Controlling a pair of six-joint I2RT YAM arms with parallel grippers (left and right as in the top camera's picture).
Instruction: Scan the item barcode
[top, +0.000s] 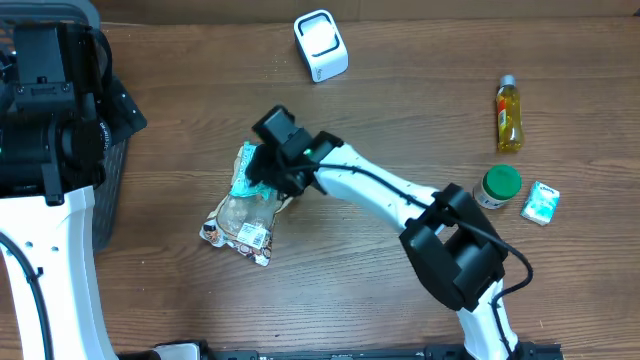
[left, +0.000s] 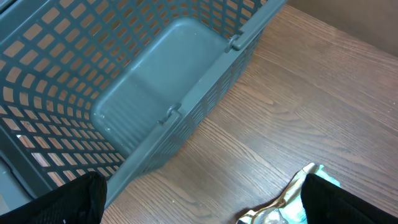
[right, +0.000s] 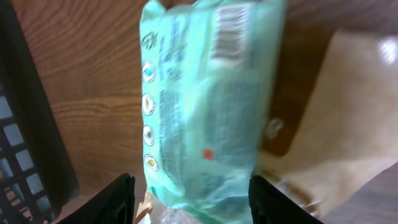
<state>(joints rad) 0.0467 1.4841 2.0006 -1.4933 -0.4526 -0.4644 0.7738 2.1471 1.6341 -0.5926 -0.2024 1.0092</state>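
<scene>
Mint-green crinkly plastic pack (right: 205, 112) lies atop a clear bag (top: 238, 225) mid-surface, long axis near-to-far, barcode (right: 233, 31) showing. Right end effector (right: 193, 199) straddles it, fingers apart; left end effector (left: 199, 204) gapes wide.

The pouch (right: 199, 124) is glossy plastic film — table (top: 420, 110) matt wood-grain, basket (left: 161, 81) smooth plastic.

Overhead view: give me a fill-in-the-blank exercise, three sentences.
The jar by the yellow bottle has a ___ lid.
The scanner is coloured ___.
The end effector at the mint-green packet belongs to the ___ arm.
Missing: green; white; right.
</scene>
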